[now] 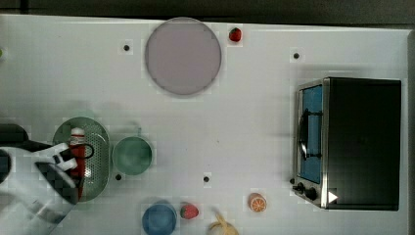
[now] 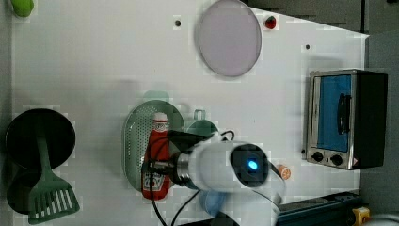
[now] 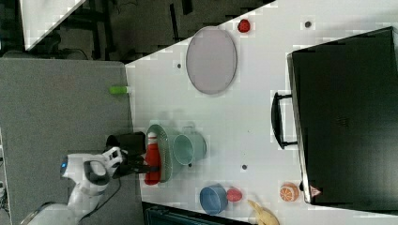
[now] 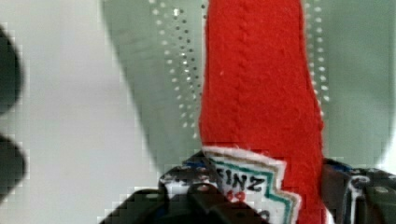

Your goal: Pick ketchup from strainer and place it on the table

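Observation:
The ketchup is a red bottle with a white label, lying lengthwise over the pale green strainer near the top view's left edge of the white table. My gripper sits over the bottle's label end. In the wrist view the ketchup stands between my dark fingers, and my gripper is shut on its label end, with the strainer's perforated floor behind. The left view shows the ketchup along the strainer, partly under my gripper.
A green cup touches the strainer on the top view's right. A blue bowl, strawberry, orange slice and banana line the near edge. A lilac plate and toaster oven stand farther off. A black pot holds a green spatula.

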You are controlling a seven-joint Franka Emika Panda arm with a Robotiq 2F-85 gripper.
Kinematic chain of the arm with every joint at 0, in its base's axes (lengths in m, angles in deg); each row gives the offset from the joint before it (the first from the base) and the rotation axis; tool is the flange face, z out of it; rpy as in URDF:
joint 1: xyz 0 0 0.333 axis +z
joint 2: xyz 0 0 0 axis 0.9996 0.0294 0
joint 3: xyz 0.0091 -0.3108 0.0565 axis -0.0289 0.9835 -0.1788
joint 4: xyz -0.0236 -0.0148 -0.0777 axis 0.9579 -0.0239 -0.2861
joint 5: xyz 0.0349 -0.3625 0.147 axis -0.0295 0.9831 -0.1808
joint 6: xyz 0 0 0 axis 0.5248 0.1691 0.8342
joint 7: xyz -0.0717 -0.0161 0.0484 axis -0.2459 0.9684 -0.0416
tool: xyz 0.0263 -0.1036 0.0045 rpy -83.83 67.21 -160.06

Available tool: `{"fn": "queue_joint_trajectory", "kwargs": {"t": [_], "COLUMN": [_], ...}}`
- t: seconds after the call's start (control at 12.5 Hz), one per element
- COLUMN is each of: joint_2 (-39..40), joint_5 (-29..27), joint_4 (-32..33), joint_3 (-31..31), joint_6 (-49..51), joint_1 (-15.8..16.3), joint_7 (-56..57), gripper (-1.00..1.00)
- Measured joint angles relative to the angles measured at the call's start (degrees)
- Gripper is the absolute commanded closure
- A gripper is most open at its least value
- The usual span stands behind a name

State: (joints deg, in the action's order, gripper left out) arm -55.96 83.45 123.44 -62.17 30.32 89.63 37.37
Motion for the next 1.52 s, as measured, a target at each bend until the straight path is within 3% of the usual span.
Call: {"fn": "queue_joint_trajectory", "kwargs": {"t": [0.32, 0.56, 0.8, 1.36, 1.52], "joint_2": [-9.3, -10.6, -11.7, -14.4, -14.6], "joint_5": [-2.6, -7.7, -8.2, -7.8, -7.9], "joint_4": [-7.1, -16.6, -20.9, -21.7, -21.7], "joint_3": [-3.5, -4.4, -4.3, 7.7, 12.1], "joint_6": [9.9, 23.2, 30.5, 31.1, 30.6], "joint_1": [-1.9, -2.9, -7.1, -18.4, -20.2], "joint_7": [1.8, 6.4, 10.5, 15.7, 16.6], "gripper": [-0.21, -0.21, -0.21, -0.21, -0.21]}}
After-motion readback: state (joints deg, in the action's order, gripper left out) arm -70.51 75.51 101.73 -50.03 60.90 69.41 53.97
